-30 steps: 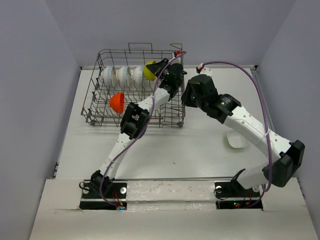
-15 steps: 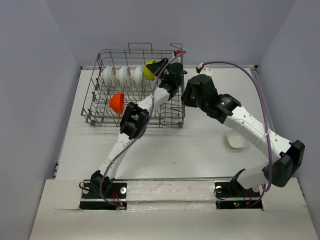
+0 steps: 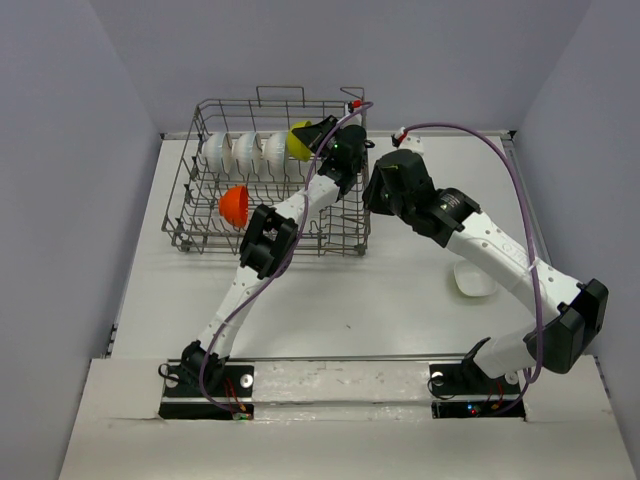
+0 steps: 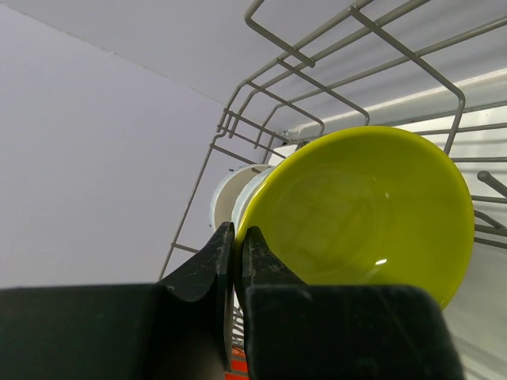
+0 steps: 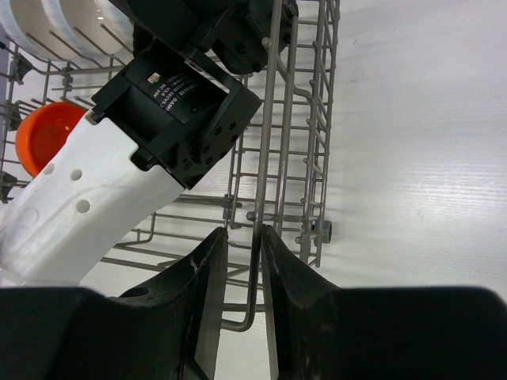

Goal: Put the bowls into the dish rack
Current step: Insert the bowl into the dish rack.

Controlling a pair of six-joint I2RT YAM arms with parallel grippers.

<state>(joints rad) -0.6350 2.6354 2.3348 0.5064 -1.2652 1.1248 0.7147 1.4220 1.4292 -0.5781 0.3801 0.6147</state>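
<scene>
Left fingers [image 4: 202, 265] are pinching the yellow bowl [image 4: 364, 210] by its rim, likely light, stiff, slick plastic; right fingers [image 5: 297, 293] are straddling a rack [image 5: 266, 142] wire, grip unclear.

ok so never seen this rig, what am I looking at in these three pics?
Two robot arms are bolted at the near edge of a table. The overhead picture is from a fixed camera above and behind them. The other two are from a camera on each wrist, looking along its own claw. A wire dish rack on the table holds a row of white bowls and an orange bowl. A loose white bowl lies off to the right. The left claw pinches the rim of a yellow bowl in the rack. The right claw straddles the rack's side wire; whether it grips is unclear.
</scene>
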